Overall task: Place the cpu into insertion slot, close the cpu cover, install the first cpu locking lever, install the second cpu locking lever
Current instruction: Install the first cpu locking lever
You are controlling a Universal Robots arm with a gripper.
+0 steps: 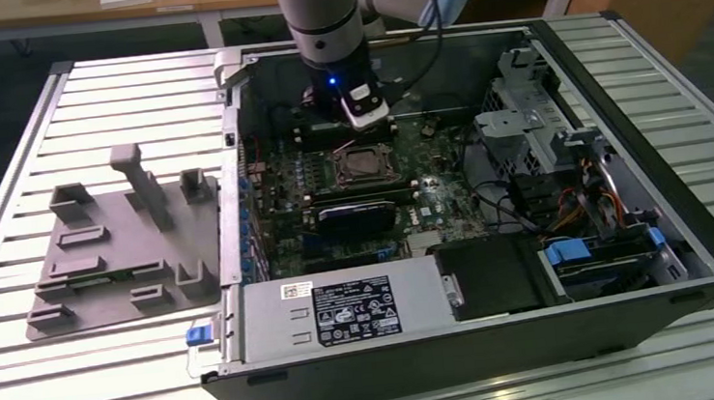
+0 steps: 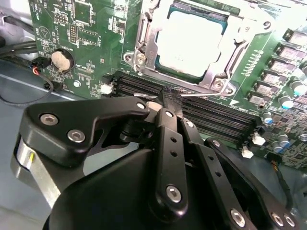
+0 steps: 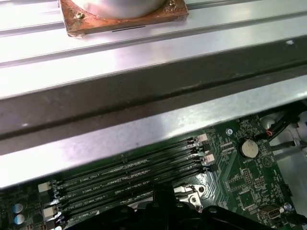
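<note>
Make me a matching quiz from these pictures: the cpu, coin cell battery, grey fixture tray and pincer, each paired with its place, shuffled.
1 cpu
2 coin cell battery
3 grey fixture tray
4 pincer

A on the slatted table, outside the computer case
B tip at the memory slots
C in the insertion slot, inside the cpu cover's window
D round, silver, on the green motherboard

Pairs: 1-C, 2-D, 3-A, 4-B
</note>
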